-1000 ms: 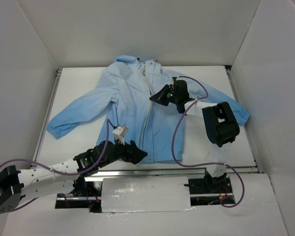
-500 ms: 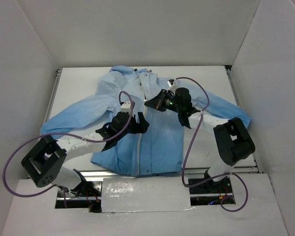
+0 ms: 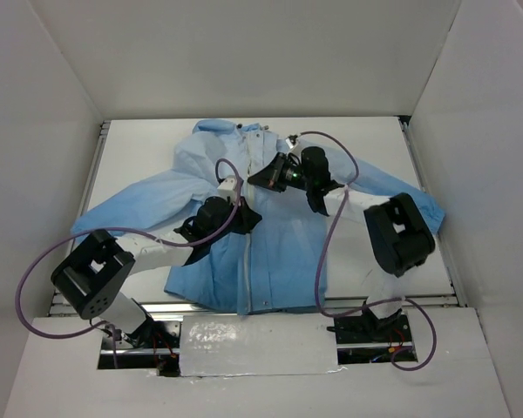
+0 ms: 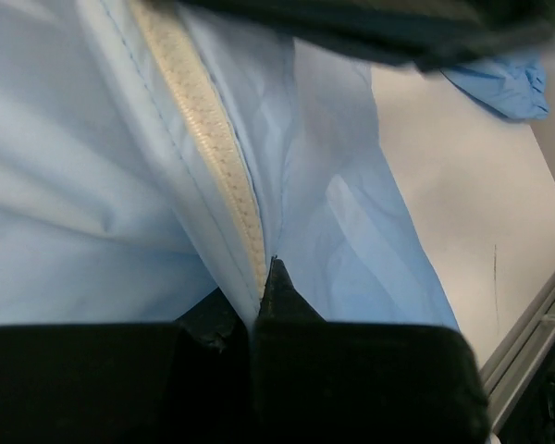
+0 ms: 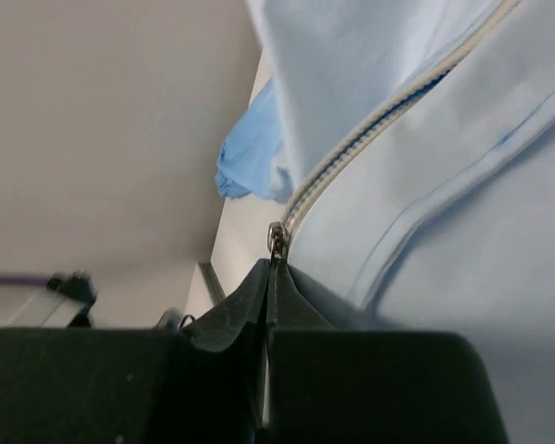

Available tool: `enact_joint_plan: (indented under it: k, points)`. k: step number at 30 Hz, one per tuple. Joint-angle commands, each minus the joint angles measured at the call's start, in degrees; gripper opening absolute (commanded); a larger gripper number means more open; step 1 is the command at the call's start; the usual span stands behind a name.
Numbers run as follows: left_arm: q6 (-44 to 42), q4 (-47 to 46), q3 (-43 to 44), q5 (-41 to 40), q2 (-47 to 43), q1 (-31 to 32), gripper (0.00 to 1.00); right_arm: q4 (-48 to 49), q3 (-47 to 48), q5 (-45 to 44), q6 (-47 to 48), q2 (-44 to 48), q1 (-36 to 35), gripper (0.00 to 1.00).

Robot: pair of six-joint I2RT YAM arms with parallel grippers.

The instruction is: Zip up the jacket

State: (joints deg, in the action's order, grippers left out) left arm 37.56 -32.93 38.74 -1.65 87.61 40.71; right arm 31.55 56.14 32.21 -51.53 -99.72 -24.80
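Working on the jacket [image 3: 279, 252], lying front-up across the table [image 3: 139, 157] with sleeves spread to either side and the collar toward the far edge. Pinching the fabric right at the whitish zipper strip [image 4: 208, 129] with the left gripper [image 4: 266, 277], closed down fully, about midway down the front. Clamping the zipper pull [image 5: 276, 237] with the right gripper [image 5: 272, 268], likewise closed tight, farther up near the chest. Dealing, by the look of it, with thin, light, limp cloth, likely bunching and sliding over the table rather than resisting. Judging these the best holds: the small pull for hauling, and the strip below it for keeping the teeth taut and straight. Risking a puckered track or a slipped pull on losing tension.
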Motion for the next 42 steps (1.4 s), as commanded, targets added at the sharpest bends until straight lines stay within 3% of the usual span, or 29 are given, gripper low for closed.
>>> enact_joint_plan:
  k: [1,15,27,35,42]
  points:
    - [1.4,-5.7,-4.0,5.5,-4.4,0.9,0.00,0.7,9.1,-0.3,-4.4,-7.4,3.2,0.00]
    - [2.1,-7.4,-13.7,8.2,-9.6,4.4,0.00,-27.7,43.2,-14.1,-7.4,-27.3,8.4,0.00]
    - [-0.9,-5.8,-13.2,9.5,-10.2,6.0,0.00,-33.2,76.9,-11.6,-6.5,-42.3,16.4,0.00]
    - [-2.9,-5.5,-12.1,9.5,-7.6,6.3,0.00,-27.3,76.9,-10.8,-2.4,-39.2,20.1,0.00]
    - [-1.7,-0.3,-0.8,6.2,3.3,2.8,0.00,-20.7,77.6,-9.1,1.2,-36.3,21.5,0.00]
